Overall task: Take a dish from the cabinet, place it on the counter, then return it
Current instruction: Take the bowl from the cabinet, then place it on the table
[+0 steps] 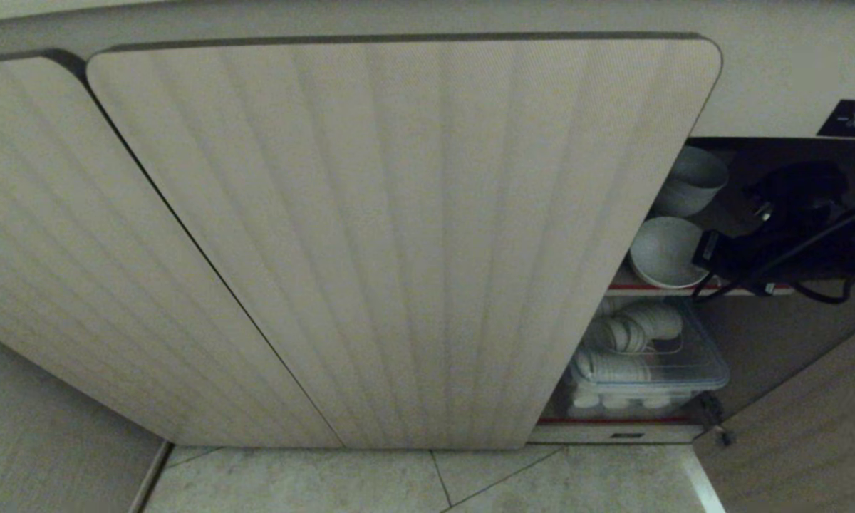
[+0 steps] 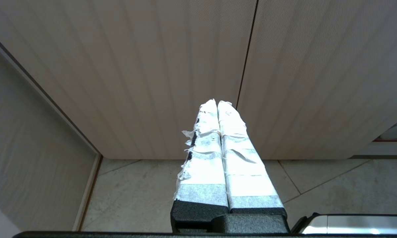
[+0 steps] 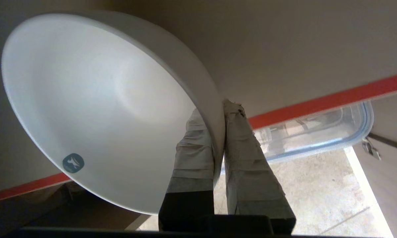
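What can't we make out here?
- Head view: right gripper fingers, lost in dark cabinet interior.
- Head view: clear lidded box contents past the white stacks, door covers part.
- Right wrist view: white bowl foot, facing away.
- Left gripper: parked, outside head view.

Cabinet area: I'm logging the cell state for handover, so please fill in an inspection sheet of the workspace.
Surface: red-edged shelf inside the cabinet; no counter in view.
Job's things: white bowl tilted, rim pinched by the right pincer.
Clutter: another white bowl behind; clear lidded box of stacked white dishes below.
Grippers: right pincer shut on the bowl's rim inside the cabinet; left pincer shut, empty, before the closed doors.
Cables: black cable looping off the right arm.
Surroundings: pale tiled floor; one cabinet door open at right.
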### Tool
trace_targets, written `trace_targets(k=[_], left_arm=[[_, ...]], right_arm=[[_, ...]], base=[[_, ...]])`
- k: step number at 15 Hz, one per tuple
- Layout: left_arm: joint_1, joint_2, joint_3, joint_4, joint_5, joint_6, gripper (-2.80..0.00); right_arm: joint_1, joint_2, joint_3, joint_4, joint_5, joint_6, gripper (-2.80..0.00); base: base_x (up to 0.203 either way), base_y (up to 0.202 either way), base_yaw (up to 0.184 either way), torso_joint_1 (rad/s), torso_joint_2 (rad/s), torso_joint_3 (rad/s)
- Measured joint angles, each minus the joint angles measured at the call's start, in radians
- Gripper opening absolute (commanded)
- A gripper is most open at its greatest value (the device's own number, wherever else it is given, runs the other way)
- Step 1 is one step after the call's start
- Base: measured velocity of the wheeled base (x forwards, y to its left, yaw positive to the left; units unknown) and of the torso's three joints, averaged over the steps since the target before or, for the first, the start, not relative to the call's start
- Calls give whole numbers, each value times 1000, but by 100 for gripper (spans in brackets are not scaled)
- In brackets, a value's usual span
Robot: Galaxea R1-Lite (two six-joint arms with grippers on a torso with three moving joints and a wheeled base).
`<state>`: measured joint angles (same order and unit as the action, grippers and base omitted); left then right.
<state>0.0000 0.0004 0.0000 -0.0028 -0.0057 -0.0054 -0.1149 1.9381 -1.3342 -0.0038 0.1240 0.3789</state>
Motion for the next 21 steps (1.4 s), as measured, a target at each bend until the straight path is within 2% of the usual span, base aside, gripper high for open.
trace_targets(k=[9, 19, 21], left_arm=[[0, 0, 0, 0, 0, 0, -280], [0, 0, 0, 0, 0, 0, -280], [0, 0, 0, 0, 0, 0, -280]], right_arm=[[1, -59, 70, 24, 55, -2, -280], [1, -156, 191, 65, 73, -12, -280], [1, -177, 230, 69, 73, -37, -280]], base=[[0, 0, 0, 0, 0, 0], [0, 0, 0, 0, 0, 0], [0, 0, 0, 0, 0, 0]])
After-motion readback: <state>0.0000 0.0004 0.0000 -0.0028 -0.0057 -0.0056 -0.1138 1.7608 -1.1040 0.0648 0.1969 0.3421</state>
